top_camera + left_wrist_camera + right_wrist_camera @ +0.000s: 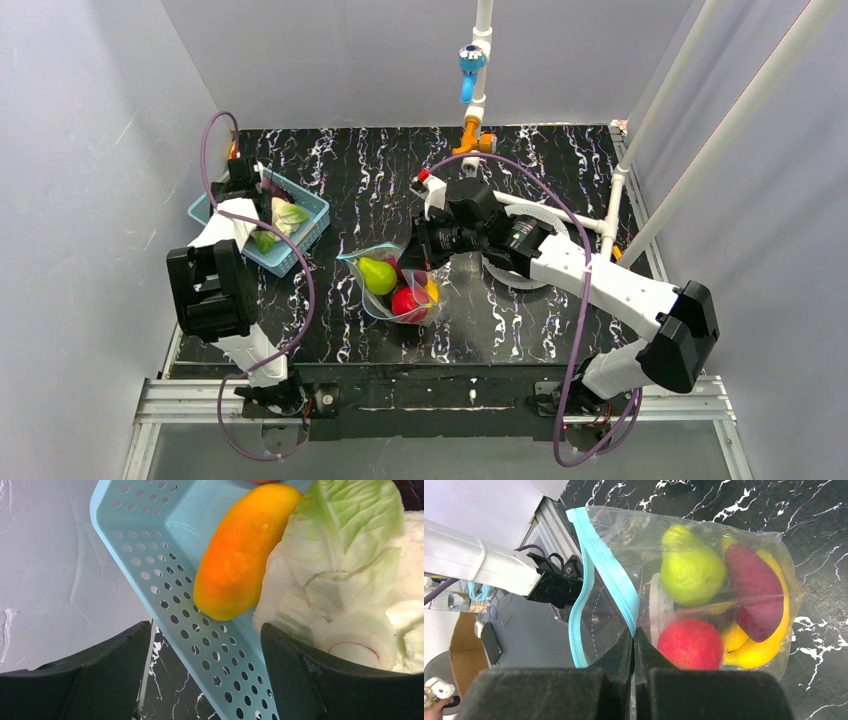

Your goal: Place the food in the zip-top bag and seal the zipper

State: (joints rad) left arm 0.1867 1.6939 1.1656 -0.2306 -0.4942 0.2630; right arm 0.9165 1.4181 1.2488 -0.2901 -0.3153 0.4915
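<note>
The clear zip-top bag (704,540) lies mid-table, mouth gaping upward. Inside it are a green pear (689,572), a red apple (691,642), a dark purple piece (754,592) and a yellow banana (769,645). My right gripper (634,635) is shut on one side of the teal zipper (609,570); the other strip bows away from it. My left gripper (205,650) is open over the blue basket (165,580), one finger outside its wall and one inside. An orange piece (240,550) lies just ahead of it beside a pale green leafy piece (345,565).
The blue basket (305,235) sits at the table's left edge near the grey side wall. A white round object (530,275) lies under the right forearm. White pipes (480,60) rise at the back and right side.
</note>
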